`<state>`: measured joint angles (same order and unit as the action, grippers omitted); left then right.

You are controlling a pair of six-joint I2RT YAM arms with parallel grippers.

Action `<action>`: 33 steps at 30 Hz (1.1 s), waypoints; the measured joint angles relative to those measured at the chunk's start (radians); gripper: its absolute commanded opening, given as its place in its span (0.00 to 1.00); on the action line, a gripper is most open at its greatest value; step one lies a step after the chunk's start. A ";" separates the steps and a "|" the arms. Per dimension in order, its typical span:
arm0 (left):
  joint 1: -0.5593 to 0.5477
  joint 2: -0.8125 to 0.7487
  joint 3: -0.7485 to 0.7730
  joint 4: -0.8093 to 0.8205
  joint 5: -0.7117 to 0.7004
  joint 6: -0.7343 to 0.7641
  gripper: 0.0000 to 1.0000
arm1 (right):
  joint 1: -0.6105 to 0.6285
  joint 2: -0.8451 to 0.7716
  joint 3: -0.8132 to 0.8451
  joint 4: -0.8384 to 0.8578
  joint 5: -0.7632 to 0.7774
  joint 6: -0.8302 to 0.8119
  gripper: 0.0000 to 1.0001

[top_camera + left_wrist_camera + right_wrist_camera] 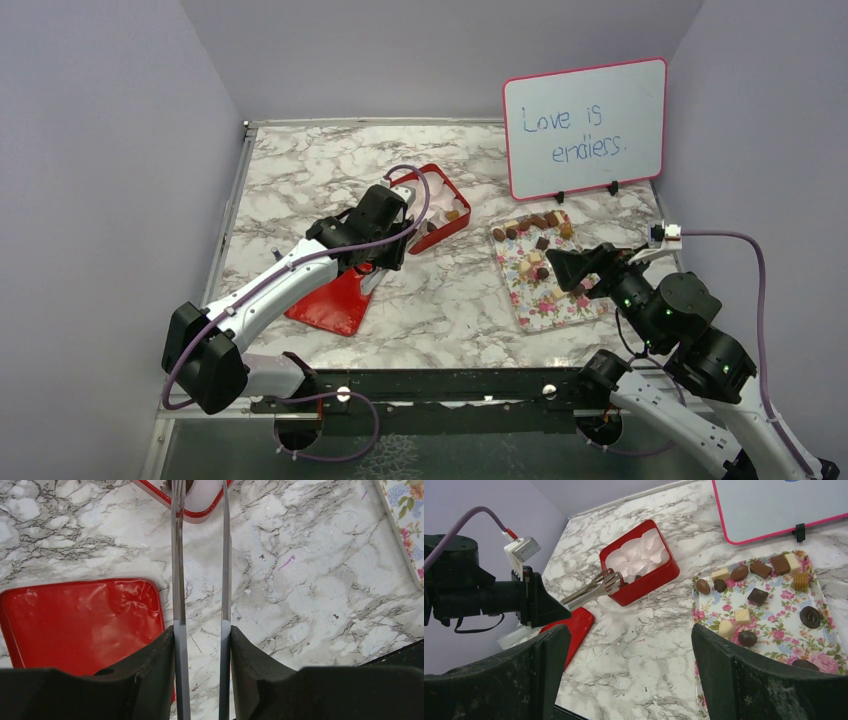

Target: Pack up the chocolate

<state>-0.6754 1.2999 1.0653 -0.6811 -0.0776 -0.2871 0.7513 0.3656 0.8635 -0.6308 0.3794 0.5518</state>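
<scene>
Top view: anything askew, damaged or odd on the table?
Nothing spilled. The red lid lies off the box, skewed to it and partly under the left arm; in the left wrist view its surface looks dented. The chocolates sit scattered on the tray.

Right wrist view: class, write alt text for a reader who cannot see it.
Assorted chocolates lie on a floral tray at right. Left of it, the long-fingered left pincer reaches to a red box lined with white paper cups.

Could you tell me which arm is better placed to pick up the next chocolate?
Right: the right hand, open, hovers by the floral tray holding the chocolate; the left hand is at the red box.
</scene>
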 measured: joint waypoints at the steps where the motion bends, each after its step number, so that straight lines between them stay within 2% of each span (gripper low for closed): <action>1: 0.000 0.000 0.000 0.000 0.000 0.000 0.41 | 0.000 0.000 0.000 0.001 0.000 -0.001 0.96; 19: 0.000 -0.114 0.057 0.087 0.049 0.042 0.40 | 0.000 0.075 -0.002 0.008 -0.021 -0.002 0.97; 27: 0.000 -0.134 0.056 0.140 0.113 0.047 0.40 | 0.000 0.219 0.019 0.000 -0.004 -0.002 1.00; 33: -0.013 -0.122 0.049 0.194 0.168 0.044 0.40 | 0.000 0.348 0.095 -0.022 0.049 0.017 1.00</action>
<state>-0.6880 1.1782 1.1141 -0.4873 0.0906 -0.2432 0.7513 0.7136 0.9588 -0.6529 0.4286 0.5690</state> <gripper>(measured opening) 0.411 0.998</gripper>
